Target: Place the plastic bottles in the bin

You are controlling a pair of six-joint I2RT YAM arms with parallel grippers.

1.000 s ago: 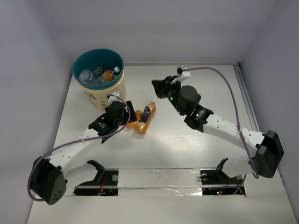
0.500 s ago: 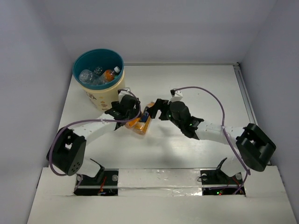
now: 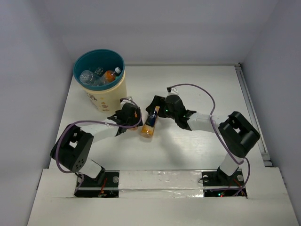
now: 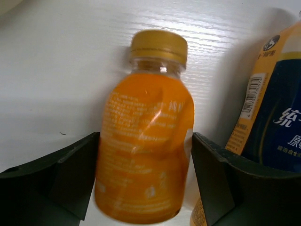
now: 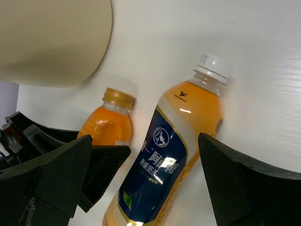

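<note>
— Bottles (image 3: 88, 76) inside the bin (image 3: 107, 96): what do we enter?
— Several, clear ones plus one orange, heaped together; we cannot count them exactly. Bin upright at the far left of the table (image 3: 207, 89), teal rim, cream wall.
— And our loose stock?
— Two items, lying flat side by side near the bin, caps pointing away from the arm bases. Item one: small bottle (image 4: 146, 150), orange, gold cap (image 4: 158, 46), pale print we cannot read. Item two: tall bottle (image 5: 162, 165), orange, dark blue label with a barcode strip at its edge, white cap (image 5: 214, 65), just right of the small one.
— Left gripper (image 4: 146, 136)?
— Low over the small bottle, one finger (image 4: 51, 179) at each flank, one of them standing between the two bottles. We see the fingers meet the bottle's sides; whether they squeeze it we cannot tell.
— Right gripper (image 5: 146, 139)?
— Fingers spread wide, holding nothing. In its wrist view the tall bottle lies between them, untouched. We note both grippers close together over the pair.
</note>
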